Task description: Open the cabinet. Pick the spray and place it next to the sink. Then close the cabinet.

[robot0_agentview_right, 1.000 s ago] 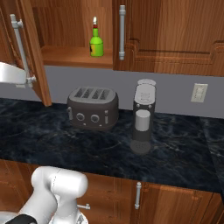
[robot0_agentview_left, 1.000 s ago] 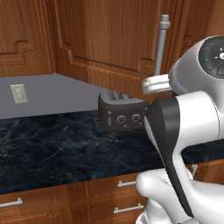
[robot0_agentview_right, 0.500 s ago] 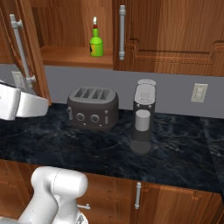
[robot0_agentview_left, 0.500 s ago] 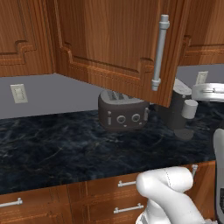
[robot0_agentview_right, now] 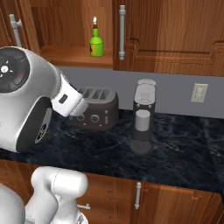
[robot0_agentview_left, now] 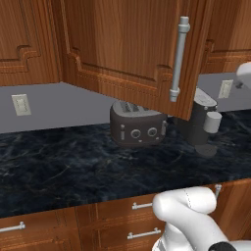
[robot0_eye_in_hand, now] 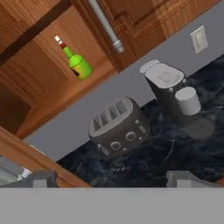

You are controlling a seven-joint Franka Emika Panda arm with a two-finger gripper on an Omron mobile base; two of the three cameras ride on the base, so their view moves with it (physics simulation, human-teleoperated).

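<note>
The cabinet stands open; its door has swung out toward me, with the silver bar handle on its free edge. On the wooden shelf inside stands the spray, a small green bottle, upright. The hand view has the spray at its upper left, far off and tilted by the camera's roll. My gripper is open, its two tips wide apart with nothing between them, well below and short of the shelf. The sink is out of view.
A dark toaster and a grey coffee machine stand on the black marble counter under the shelf. The neighbouring cabinet door is shut. My white arm looms at the left. Drawers run below the counter.
My hand has come away from the open door's handle and dropped down and inward. The arm has swung out of the left base view and into the right one. The door stays open.
</note>
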